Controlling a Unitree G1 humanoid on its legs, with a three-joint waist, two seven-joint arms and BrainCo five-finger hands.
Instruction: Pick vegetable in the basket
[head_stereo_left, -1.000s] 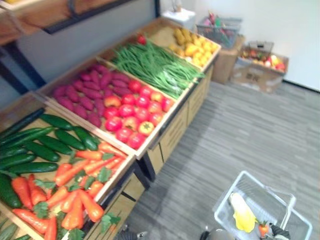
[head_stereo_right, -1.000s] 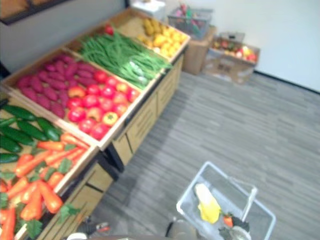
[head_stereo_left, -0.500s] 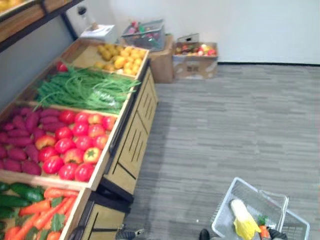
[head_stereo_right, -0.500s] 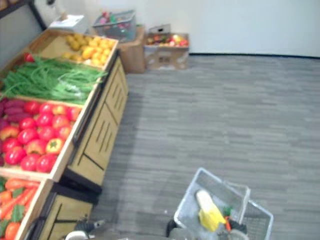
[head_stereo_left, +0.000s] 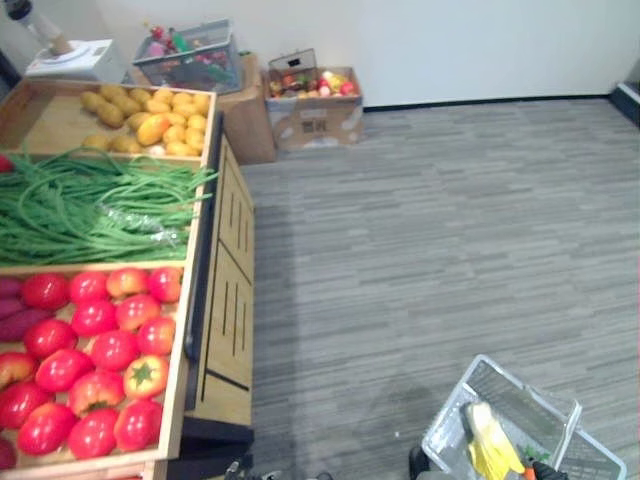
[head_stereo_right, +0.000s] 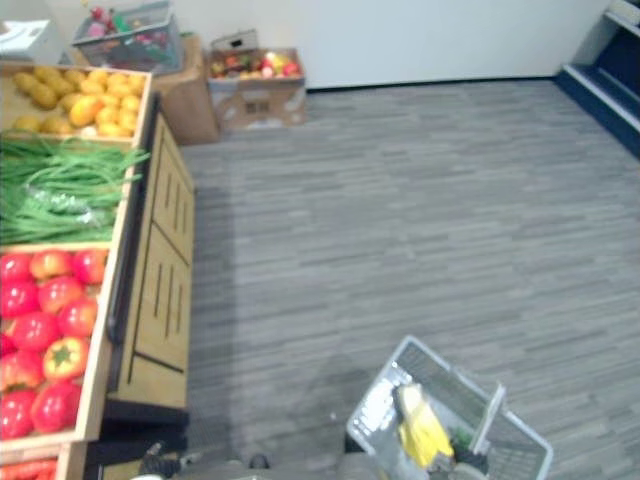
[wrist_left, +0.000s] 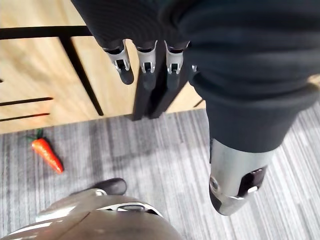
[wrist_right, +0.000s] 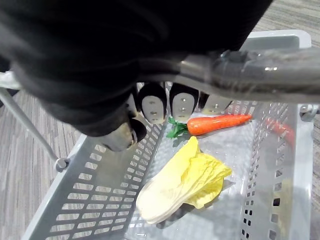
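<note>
Locate basket (head_stereo_left: 520, 380) at lower right, carrying cabbage (wrist_right: 182, 185) and carrot (wrist_right: 217, 123). Note right hand (wrist_right: 165, 107) curled round handle (wrist_right: 260, 75); left hand (wrist_left: 145, 60) straight-fingered, empty. Expect light, stiff, smooth red vegetables (head_stereo_left: 113, 350) at lower left: grasp around the middle.

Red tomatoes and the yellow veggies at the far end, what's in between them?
A pile of long green beans lies between the red tomatoes and the yellow vegetables on the stand. Both eye views show it.
</note>
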